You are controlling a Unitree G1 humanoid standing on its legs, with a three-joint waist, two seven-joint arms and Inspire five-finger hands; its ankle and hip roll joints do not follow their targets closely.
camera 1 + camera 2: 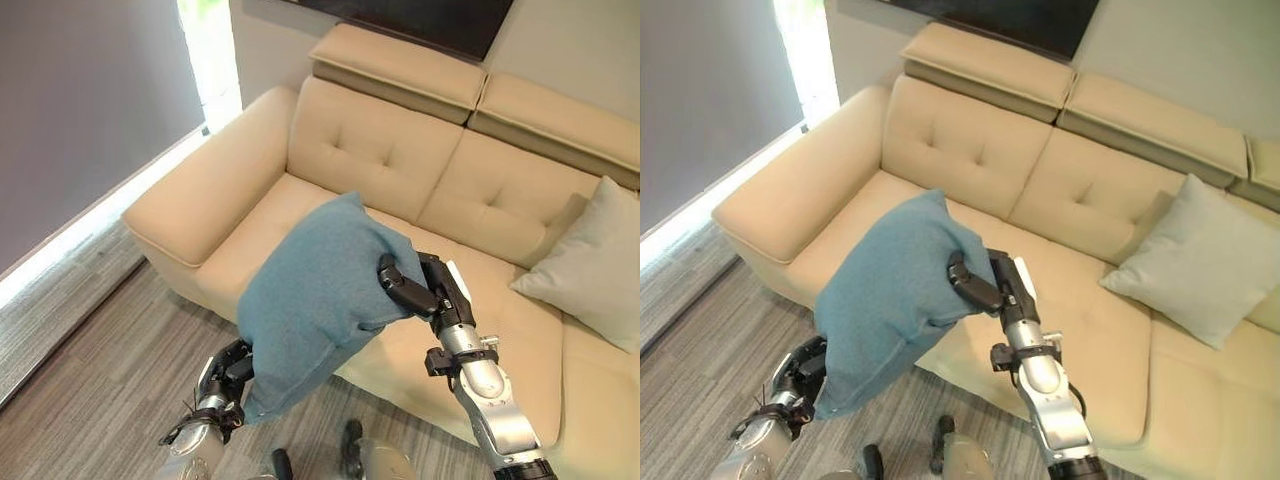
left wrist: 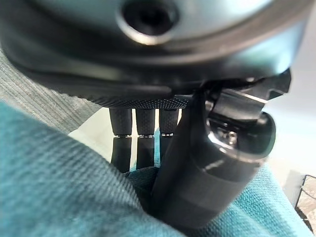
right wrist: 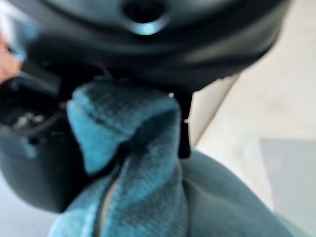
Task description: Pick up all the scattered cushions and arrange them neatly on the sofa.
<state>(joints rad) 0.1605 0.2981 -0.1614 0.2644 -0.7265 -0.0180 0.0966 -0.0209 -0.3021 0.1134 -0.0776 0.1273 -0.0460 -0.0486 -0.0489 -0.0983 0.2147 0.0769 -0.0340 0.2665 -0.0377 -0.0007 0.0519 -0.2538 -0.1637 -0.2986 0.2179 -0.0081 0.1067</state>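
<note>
Teal woven-fabric cushion [image 1: 318, 300] hangs above the front edge of the cream leather sofa [image 1: 400, 160], right hand [image 1: 412, 287] pinching its 3 o'clock edge, left hand [image 1: 230, 368] gripping its 7 o'clock corner; a pale grey square cushion [image 1: 592, 262] leans at the sofa's 3 o'clock end

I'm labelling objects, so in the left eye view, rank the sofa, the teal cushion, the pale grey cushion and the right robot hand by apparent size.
1. Sofa
2. Teal cushion, though it is nearer the camera
3. Pale grey cushion, partly cut off at the edge
4. Right robot hand

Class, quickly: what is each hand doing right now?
Left hand: shut on the teal cushion.
Right hand: shut on the same cushion.
</note>
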